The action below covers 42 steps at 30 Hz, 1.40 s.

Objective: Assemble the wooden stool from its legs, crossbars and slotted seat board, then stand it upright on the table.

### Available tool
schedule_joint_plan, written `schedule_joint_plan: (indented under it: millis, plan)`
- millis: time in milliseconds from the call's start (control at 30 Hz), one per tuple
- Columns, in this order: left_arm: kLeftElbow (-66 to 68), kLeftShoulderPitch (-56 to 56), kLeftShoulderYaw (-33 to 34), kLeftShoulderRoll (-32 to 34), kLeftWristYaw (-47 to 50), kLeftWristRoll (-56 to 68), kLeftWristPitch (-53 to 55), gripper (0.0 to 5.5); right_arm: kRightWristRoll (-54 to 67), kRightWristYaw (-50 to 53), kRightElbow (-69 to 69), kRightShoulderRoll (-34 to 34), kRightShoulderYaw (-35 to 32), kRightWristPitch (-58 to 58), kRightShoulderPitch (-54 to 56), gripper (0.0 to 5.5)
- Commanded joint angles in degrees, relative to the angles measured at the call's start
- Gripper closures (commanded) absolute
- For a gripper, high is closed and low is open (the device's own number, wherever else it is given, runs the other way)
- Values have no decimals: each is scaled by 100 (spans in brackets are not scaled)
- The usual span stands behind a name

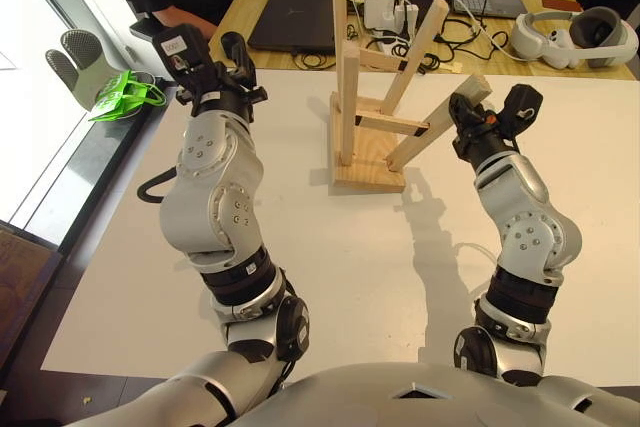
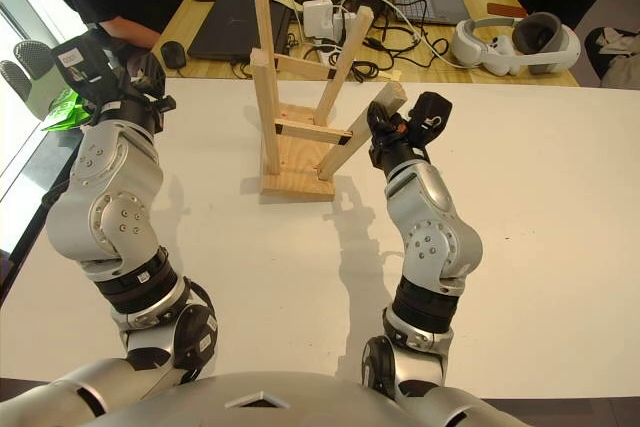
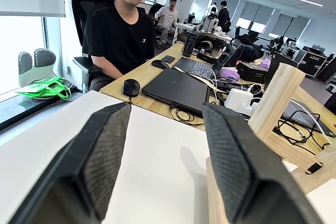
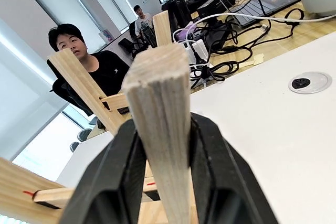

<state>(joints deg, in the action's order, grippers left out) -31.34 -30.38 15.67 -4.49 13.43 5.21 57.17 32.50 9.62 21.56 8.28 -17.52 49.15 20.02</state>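
The white desk (image 1: 330, 277) carries the stool (image 1: 385, 124) upside down, its seat board (image 1: 365, 175) lying flat. The right hand (image 1: 472, 115) is clamped on the tip of one slanting leg (image 1: 420, 142). The left hand (image 3: 168, 156), partly open and empty, hovers left of the stool, well apart.

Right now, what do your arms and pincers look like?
The left arm and right arm are rounded silver-grey shells with black ribbed joint rings. The left pincer and right pincer each have two thick black fingers; the left's pads are finely dimpled. A white label marks the left wrist.
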Motion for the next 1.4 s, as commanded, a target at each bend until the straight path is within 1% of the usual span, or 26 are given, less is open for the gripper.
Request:
schedule_joint_plan:
  millis: [33, 233, 433, 633, 733, 900, 1067, 1200, 1300, 1400]
  plan:
    - [18, -85, -24, 72, 2, 0, 15, 301, 528, 668, -325, 570, -519, 307, 11, 448]
    - [56, -105, -41, 102, -24, -2, 6, 301, 1462, 1770, -758, 682, -1049, 91, -30, 448]
    - [77, -131, -51, 121, -24, 5, 7, 301, 1975, 2486, -1040, 550, -1091, -489, -111, 448]
    - [97, -166, -46, 157, -31, 6, 15, 301, 2263, 2972, -1303, 494, -1144, -1294, -168, 448]
    - [106, -176, -40, 187, -45, 14, 30, 301, 2382, 3108, -1335, 513, -1107, -1648, -261, 371]
    - [118, -180, -41, 201, -45, 20, 25, 301, 2443, 3482, -1416, 584, -1096, -2099, -284, 280]
    - [102, -173, -40, 206, -39, 16, 36, 301, 2578, 3814, -1234, 727, -1010, -2414, -392, 280]
    - [62, -153, -39, 211, -43, 17, 66, 301, 2676, 4439, -650, 1000, -780, -2436, -686, 280]
    - [21, -125, -23, 223, -47, 16, 89, 301, 2577, 4954, -118, 773, -464, -2050, -1016, 280]
    - [5, -94, -18, 198, -30, 14, 107, 301, 2530, 5077, 12, 302, -386, -1784, -1032, 280]
